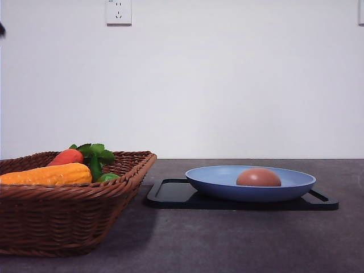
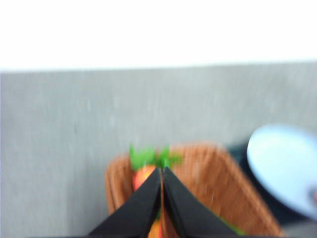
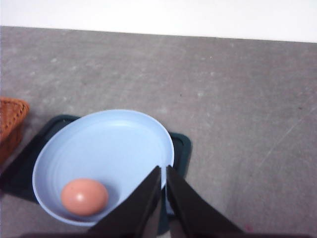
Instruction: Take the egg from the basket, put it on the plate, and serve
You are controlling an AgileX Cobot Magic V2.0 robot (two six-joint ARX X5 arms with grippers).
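A: What sits nearest on the surface [image 1: 239, 250]?
B: The basket [image 1: 68, 219], at the near left edge, with a carrot [image 1: 66, 157] and a yellow corn cob [image 1: 48, 174] inside.
A: And the egg [image 1: 259, 177]?
B: Farther back, right of the basket, lying in the blue plate [image 1: 216, 187], which rests on a black tray [image 1: 170, 193].
A: The pincers?
B: The left pincer [image 2: 162, 171] is clenched, empty, above the basket. The right pincer [image 3: 163, 169] is clenched too, empty, above the plate's rim, apart from the egg.

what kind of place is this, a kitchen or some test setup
Probably a staged test setup, not a real kitchen: a bare grey tabletop against a plain white wall with a power socket, and a wicker basket holding toy-like vegetables beside a blue plate holding an egg.
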